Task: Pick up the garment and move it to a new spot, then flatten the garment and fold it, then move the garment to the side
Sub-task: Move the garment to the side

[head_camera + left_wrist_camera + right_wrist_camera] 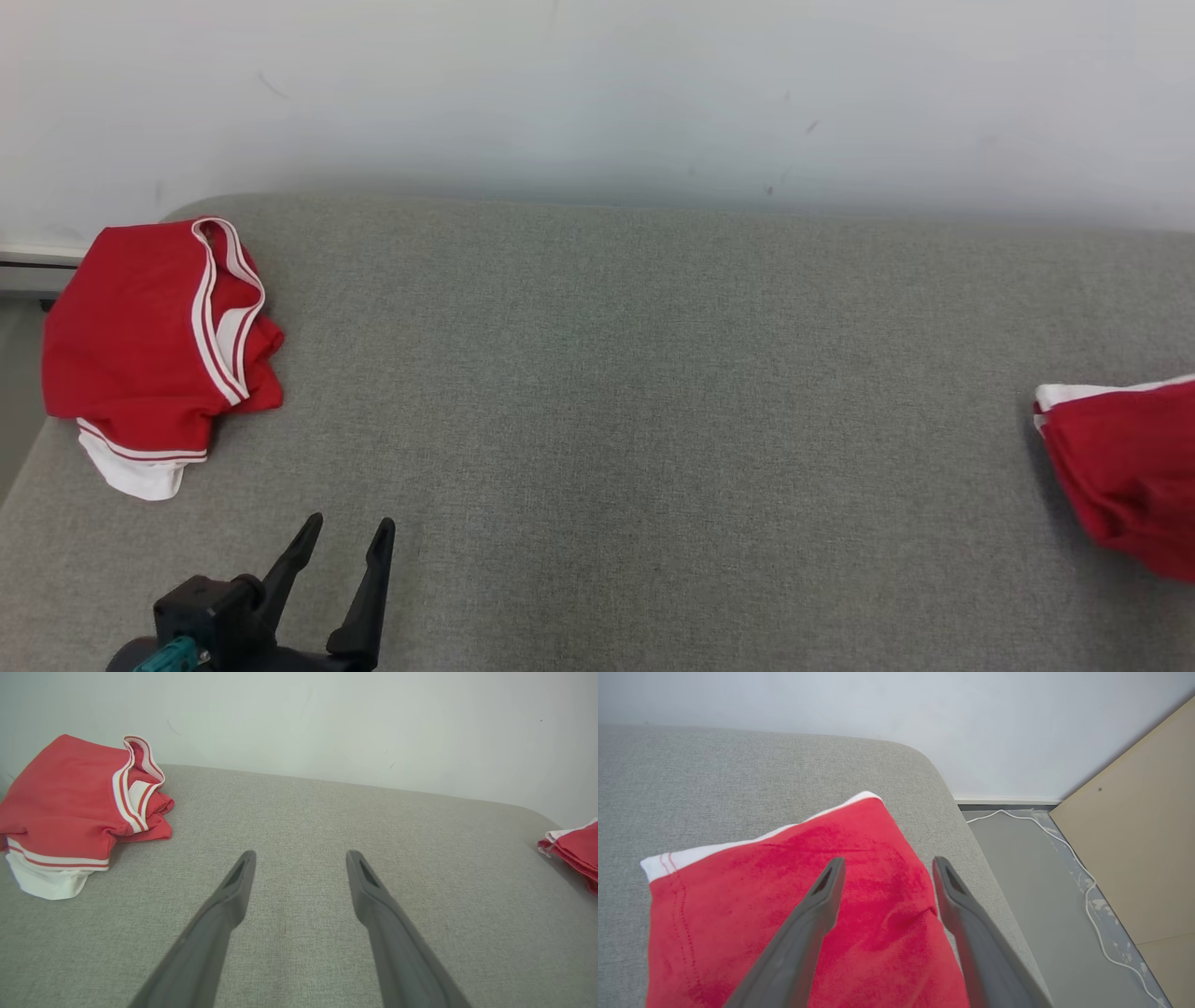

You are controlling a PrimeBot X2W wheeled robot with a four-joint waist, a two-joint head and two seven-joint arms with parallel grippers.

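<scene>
The folded red garment (784, 914) is lying at the right edge of the grey fabric surface (653, 373), the right gripper (887, 861) hovering over it with fingers spread wide and empty, the left gripper (349, 523) likewise gaping near a crumpled garment (140, 345).

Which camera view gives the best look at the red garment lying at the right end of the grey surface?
The right wrist view: the red garment lies close and large there, white hem showing, beyond the open right gripper. The head and left wrist views catch only a part, cut off at their right edge.
</scene>
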